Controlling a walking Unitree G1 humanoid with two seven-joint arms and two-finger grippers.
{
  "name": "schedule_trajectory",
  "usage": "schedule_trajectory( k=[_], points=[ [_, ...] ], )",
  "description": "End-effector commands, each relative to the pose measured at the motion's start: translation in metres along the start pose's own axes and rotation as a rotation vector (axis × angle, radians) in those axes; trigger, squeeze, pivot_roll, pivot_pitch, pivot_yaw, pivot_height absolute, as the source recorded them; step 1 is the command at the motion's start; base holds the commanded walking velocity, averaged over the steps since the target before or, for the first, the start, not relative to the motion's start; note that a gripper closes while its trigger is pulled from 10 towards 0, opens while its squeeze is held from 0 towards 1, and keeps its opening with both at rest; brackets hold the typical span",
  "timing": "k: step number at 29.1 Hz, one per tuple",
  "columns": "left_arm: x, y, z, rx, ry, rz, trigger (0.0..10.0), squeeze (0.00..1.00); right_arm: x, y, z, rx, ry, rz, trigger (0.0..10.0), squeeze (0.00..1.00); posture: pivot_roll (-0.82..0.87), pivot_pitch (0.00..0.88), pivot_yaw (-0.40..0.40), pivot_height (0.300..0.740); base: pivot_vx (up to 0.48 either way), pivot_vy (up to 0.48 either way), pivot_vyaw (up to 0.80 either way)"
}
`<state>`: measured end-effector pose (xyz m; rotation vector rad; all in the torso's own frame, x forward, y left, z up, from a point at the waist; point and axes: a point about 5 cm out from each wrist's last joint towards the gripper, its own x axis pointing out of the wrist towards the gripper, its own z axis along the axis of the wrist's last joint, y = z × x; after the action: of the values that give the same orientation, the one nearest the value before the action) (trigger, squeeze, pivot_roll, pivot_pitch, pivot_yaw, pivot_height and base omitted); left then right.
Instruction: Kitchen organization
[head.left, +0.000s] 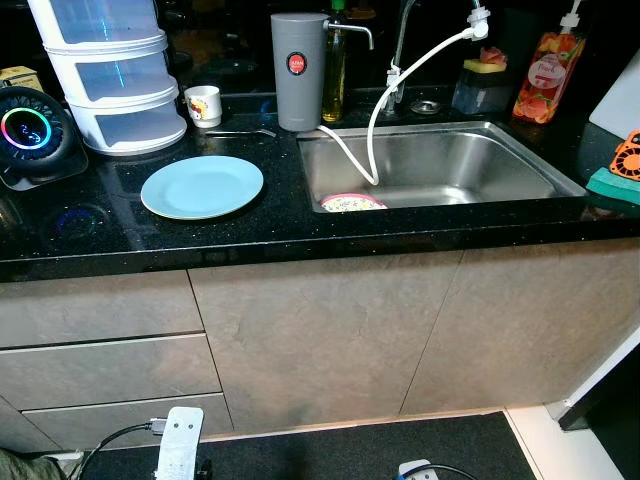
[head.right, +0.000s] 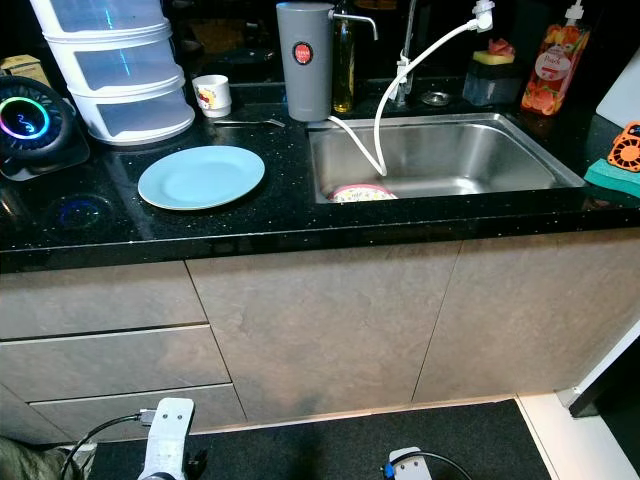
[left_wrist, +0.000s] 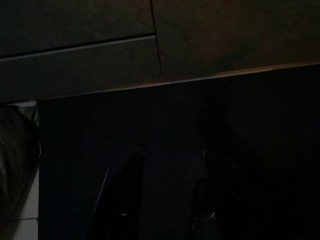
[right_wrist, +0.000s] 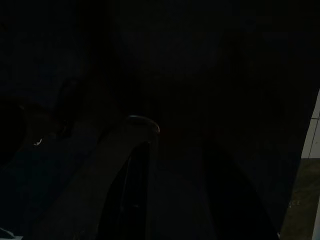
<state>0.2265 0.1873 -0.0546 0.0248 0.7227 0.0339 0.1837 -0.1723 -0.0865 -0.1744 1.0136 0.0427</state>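
Observation:
A light blue plate (head.left: 202, 186) lies on the black countertop (head.left: 120, 245), left of the steel sink (head.left: 470, 160). In the sink's near left corner sits a pink-rimmed bowl (head.left: 352, 203), with a white hose (head.left: 372, 130) hanging down beside it. A small white cup (head.left: 204, 105) and a tall grey jug (head.left: 298, 72) stand behind the plate. Both arms hang low in front of the cabinets: left arm (head.left: 180, 445), right arm (head.left: 415, 468). In the dark left wrist view, my left gripper (left_wrist: 172, 157) has its fingers apart over the dark floor, holding nothing.
Stacked white tubs (head.left: 115, 80) and a round speaker with a glowing ring (head.left: 30, 130) fill the counter's left end. A sponge holder (head.left: 483, 85), a soap pump bottle and an orange-and-green item (head.left: 622, 170) stand around the sink. Cabinet drawers (head.left: 100, 350) face me.

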Motion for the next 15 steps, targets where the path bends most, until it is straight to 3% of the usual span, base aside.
schedule_trajectory(
  k=[1, 7, 9, 12, 15],
  points=[
    [-0.002, 0.006, -0.009, -0.014, 0.037, 0.022, 10.0, 0.0, 0.0, 0.004, -0.001, -0.003, 0.009, 0.005, 10.0, 0.0, 0.07, 0.06, 0.007, 0.74, 0.0, 0.0, 0.0],
    [-0.003, 0.008, -0.012, -0.02, 0.047, 0.026, 10.0, 0.0, 0.0, 0.009, 0.001, -0.007, 0.007, 0.018, 10.0, 0.0, 0.05, 0.059, -0.007, 0.74, 0.0, 0.0, 0.0],
    [-0.003, 0.011, -0.011, -0.035, 0.042, 0.039, 10.0, 0.0, 0.002, 0.005, 0.017, -0.018, -0.016, 0.02, 10.0, 0.0, 0.06, 0.063, -0.004, 0.74, 0.0, 0.0, 0.0],
    [-0.003, 0.013, -0.011, -0.046, 0.045, 0.052, 10.0, 0.0, 0.003, 0.002, 0.024, -0.023, -0.02, 0.014, 10.0, 0.0, 0.06, 0.056, -0.001, 0.74, 0.0, 0.0, 0.0],
    [-0.003, 0.016, -0.008, -0.048, 0.033, 0.055, 10.0, 0.0, 0.002, 0.001, 0.016, -0.012, -0.004, 0.011, 10.0, 0.0, 0.06, 0.051, -0.002, 0.74, 0.0, 0.0, 0.0]
  ],
)
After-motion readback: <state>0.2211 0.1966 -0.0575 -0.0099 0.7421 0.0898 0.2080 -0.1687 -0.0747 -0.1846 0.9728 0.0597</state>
